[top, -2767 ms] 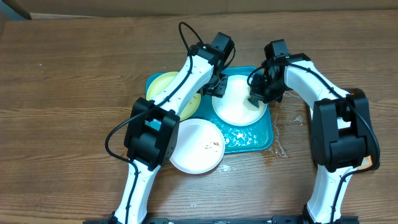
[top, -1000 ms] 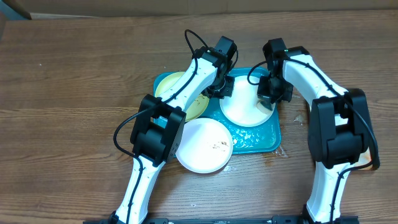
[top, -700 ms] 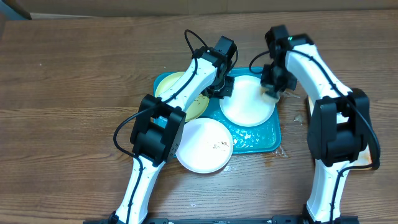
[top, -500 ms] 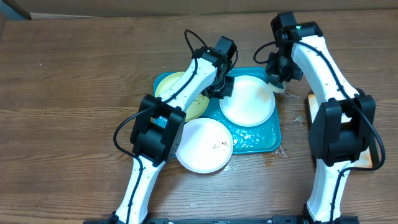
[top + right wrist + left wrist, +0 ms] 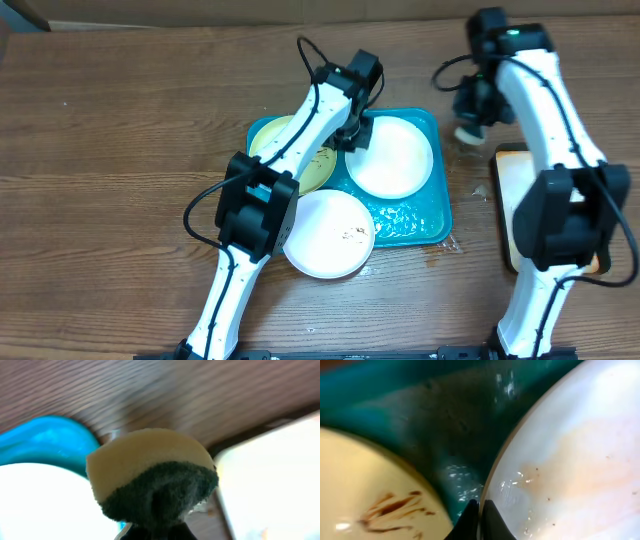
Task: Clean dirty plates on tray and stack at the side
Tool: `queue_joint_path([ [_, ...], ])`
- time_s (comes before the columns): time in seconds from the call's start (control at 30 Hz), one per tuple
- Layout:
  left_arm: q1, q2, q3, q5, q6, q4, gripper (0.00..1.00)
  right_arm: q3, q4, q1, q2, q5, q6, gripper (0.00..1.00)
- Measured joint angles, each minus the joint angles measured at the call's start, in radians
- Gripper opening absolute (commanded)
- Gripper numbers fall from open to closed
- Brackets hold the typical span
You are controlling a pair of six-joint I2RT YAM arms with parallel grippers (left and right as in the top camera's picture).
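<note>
Wood table (image 5: 120,120): a white plate (image 5: 392,160) in the tray (image 5: 425,228) is pinched by the left gripper (image 5: 480,516). A sponge (image 5: 150,472) is clenched by the right gripper (image 5: 469,120).

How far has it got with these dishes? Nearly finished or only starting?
Early on. Done: the white plate on the tray looks mostly wiped, with a broad tan smear and specks in the left wrist view. In hand: the left gripper pinches that plate's rim, and the right gripper holds the sponge beside the tray. Left: the yellow-green plate and the front white plate show brown smears, and nothing is stacked.
</note>
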Motion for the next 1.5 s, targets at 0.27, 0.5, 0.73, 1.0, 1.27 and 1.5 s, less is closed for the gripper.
queue_joint_path([
  [0.27, -0.002, 0.003, 0.378, -0.163, 0.000, -0.222, 0.04, 0.003, -0.073, -0.155, -0.020, -0.013, 0.000, 0.04],
  [0.5, -0.045, 0.003, 0.552, -0.380, 0.000, -0.428, 0.04, 0.003, -0.132, -0.217, -0.020, -0.034, 0.000, 0.04],
  [0.73, -0.168, 0.003, 0.582, -0.605, 0.012, -0.467, 0.04, 0.003, -0.176, -0.255, -0.020, -0.054, 0.000, 0.04],
  [1.0, -0.313, 0.003, 0.583, -0.859, 0.016, -0.466, 0.04, -0.051, -0.173, -0.269, -0.022, -0.062, 0.000, 0.04],
  [1.27, -0.300, 0.003, 0.583, -1.067, 0.020, -0.441, 0.04, -0.168, -0.125, -0.283, -0.022, -0.090, 0.000, 0.04],
  [1.5, -0.299, 0.003, 0.583, -1.179, 0.122, -0.272, 0.04, -0.179, -0.122, -0.339, -0.022, -0.123, 0.000, 0.04],
])
